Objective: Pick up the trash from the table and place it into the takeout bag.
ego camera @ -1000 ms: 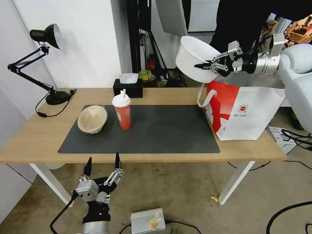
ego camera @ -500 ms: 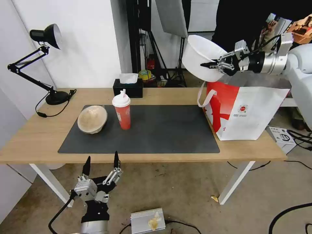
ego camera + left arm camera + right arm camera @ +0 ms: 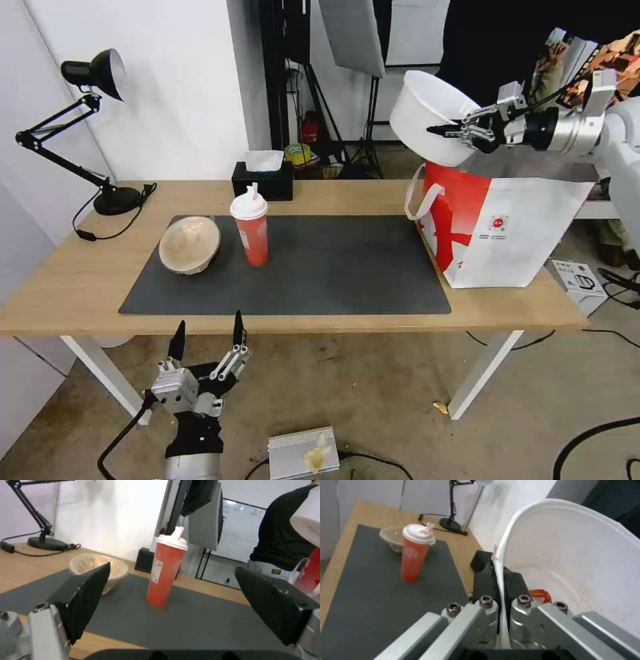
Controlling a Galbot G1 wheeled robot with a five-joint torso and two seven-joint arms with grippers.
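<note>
white bowl, red cup, red/white bag, grey mat

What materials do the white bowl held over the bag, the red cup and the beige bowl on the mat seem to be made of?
The wide white bowl, pinched at its rim by the right gripper: thin plastic, smooth with a slight sheen. The tall red cup: probably matte paper, with a glossy white plastic lid. The beige domed bowl: likely moulded pulp, dull and slightly rough.
</note>
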